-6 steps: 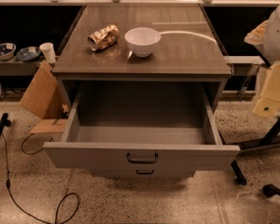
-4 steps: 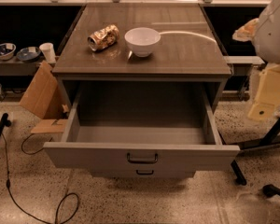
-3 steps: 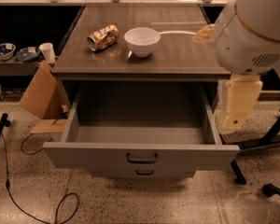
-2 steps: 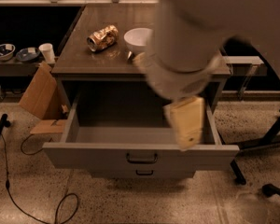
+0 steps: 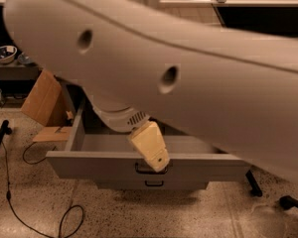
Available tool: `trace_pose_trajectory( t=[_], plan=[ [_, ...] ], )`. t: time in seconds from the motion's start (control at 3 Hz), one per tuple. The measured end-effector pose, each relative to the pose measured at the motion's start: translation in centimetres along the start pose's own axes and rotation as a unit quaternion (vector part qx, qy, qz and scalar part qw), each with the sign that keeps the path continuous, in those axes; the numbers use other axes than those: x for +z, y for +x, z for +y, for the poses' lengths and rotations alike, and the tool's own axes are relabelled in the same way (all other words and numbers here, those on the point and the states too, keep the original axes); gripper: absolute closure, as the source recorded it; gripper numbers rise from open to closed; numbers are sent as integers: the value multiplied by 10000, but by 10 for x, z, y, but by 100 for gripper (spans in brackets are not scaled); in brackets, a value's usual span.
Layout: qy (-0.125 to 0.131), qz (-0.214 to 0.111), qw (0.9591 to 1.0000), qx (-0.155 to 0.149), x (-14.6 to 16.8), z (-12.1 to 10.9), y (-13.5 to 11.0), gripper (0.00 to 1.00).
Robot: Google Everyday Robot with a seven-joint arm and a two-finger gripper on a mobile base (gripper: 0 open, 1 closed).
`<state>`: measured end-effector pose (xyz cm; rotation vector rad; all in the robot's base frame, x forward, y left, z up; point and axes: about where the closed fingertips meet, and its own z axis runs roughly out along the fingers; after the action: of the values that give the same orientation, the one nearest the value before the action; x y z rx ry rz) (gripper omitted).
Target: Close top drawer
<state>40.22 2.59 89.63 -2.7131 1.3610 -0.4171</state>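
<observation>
One arm (image 5: 188,58), nearest the lens, fills the frame from 9 round to 4 o'clock and hides the cabinet top, so nothing up there can be counted. One cable (image 5: 37,217) loops on the floor at 7 o'clock, likely slack from kit out of view. Two drawer fronts show. The top drawer (image 5: 89,163) sits at 6 o'clock, pulled well out with its bare inside visible, so the task is not yet done. The lower drawer (image 5: 116,185) is just under it and looks shut. Two bar handles: the top handle (image 5: 139,170), partly covered, and the lower handle (image 5: 154,183). One gripper (image 5: 158,160) hangs down from the arm over the front edge of the top drawer, its tip on or just before that handle. I cannot tell contact, but it is apart. My read is that it is placed at the front centre so a push toward 12 o'clock drives the drawer in straight. Two cardboard pieces: one cardboard sheet (image 5: 42,98) leaning at 9 o'clock of the drawer, one flat scrap (image 5: 52,134) on the floor beside it. One bowl (image 5: 3,53) is far off at 10 o'clock, on a low shelf.
</observation>
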Motion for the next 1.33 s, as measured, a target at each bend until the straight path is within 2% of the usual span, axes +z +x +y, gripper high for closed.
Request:
trace_pose_trajectory(
  t=[0.33,0.67,1.0,1.33],
  plan=[
    [-400,98,9980,-482,40,-5,-30,0],
    [-797,111,9920,-971,77,0,-57,0],
    [-1090,131,9846,-1361,102,16,-74,0],
    [-1090,131,9846,-1361,102,16,-74,0]
  ],
)
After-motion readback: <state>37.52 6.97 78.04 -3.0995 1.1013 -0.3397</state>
